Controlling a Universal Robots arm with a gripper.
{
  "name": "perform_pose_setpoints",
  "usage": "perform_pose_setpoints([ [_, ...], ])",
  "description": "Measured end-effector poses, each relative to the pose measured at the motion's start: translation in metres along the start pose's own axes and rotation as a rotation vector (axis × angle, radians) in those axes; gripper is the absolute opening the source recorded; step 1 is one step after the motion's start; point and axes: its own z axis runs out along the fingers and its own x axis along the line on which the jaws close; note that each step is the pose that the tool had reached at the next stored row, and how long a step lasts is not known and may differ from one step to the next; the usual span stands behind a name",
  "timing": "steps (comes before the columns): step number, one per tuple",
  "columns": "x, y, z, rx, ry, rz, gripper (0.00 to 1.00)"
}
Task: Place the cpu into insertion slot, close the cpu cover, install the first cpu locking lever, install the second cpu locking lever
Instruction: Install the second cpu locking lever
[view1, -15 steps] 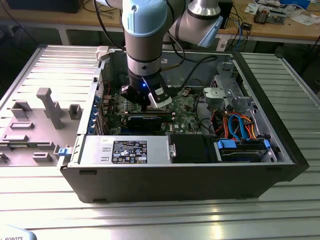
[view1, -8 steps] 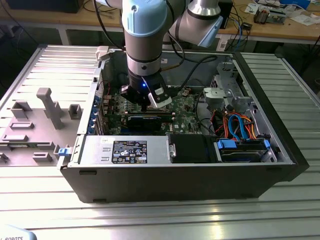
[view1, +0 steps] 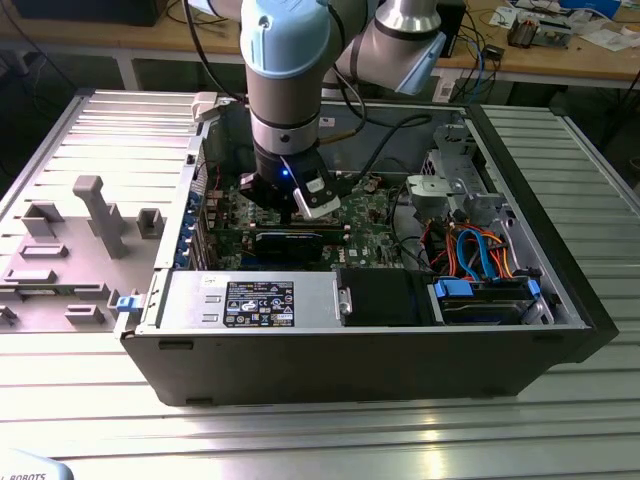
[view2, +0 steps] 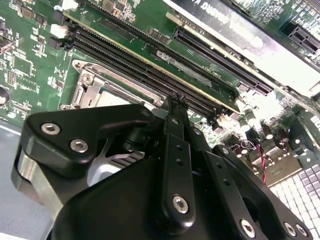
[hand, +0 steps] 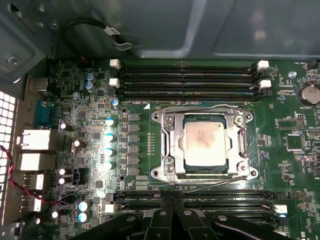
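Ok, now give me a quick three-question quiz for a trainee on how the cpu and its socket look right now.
1. True or false: the cpu lies flat inside the insertion slot.
2. In the first wrist view, what frames the cpu on all four sides?
A. the cpu cover
B. a blue cable
C. a black heatsink
3. Fill in: long black memory slots run along ___ opposite sides of the insertion slot.

Key: 1 true; 2 A; 3 two.
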Motion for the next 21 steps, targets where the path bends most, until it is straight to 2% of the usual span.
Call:
perform_pose_setpoints([
  [1,0.0000,-0.0001,0.0010,-0.0010,0.0001,0.000,0.11],
  [3,0.0003,-0.0003,0.0032,-0.0076,0.0001,0.000,0.11],
  [11,0.0022,-0.0012,0.0085,-0.0127,0.0004,0.004,0.11],
  [14,0.0044,-0.0014,0.0113,-0.0213,0.0002,0.005,0.11],
  [16,0.0051,-0.0013,0.0138,-0.0330,0.0002,0.006,0.11],
  [21,0.0077,-0.0013,0.0176,-0.0409,0.0003,0.006,0.11],
])
